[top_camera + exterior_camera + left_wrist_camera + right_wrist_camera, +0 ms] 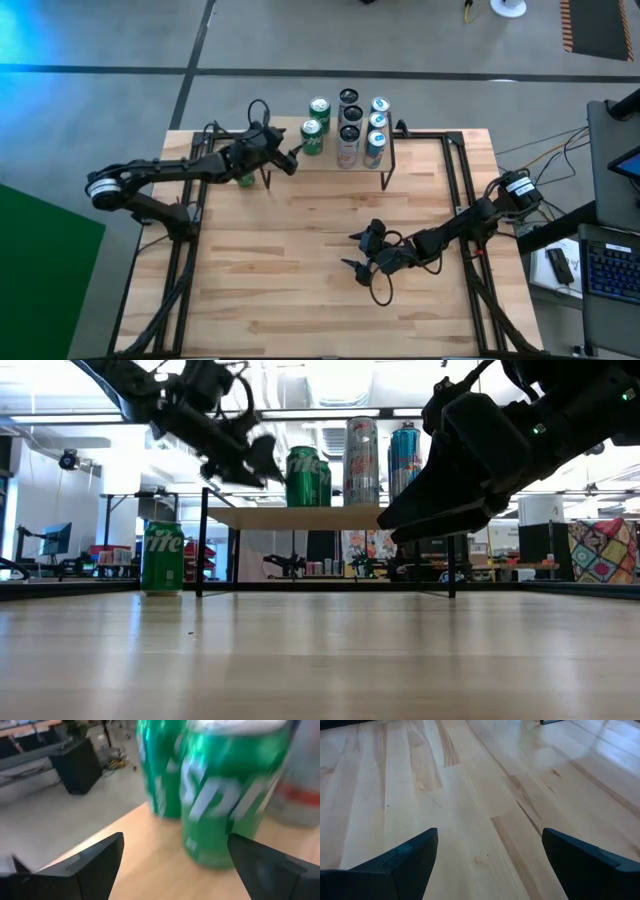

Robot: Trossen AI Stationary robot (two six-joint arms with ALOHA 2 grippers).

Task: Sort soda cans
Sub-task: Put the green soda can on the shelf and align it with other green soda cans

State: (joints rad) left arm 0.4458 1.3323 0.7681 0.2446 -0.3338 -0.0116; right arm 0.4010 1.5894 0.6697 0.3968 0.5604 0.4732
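A small raised shelf (385, 165) stands at the table's far middle. On it stand two green soda cans (315, 122), a middle row of three cans (349, 115) and three pale blue and silver cans (377, 125). A third green can (162, 558) stands upright on the table left of the shelf, under my left arm (244, 180). My left gripper (290, 158) is open and empty, just short of the near green can on the shelf (225, 800), fingers level with it. My right gripper (362, 250) is open and empty above bare table at mid-right.
The shelf stands on thin dark legs (203, 540), with open space beneath it. Dark arm frames (185, 240) run along the table's left and right sides. Bare wood (485, 795) lies under the right gripper and across the near half of the table.
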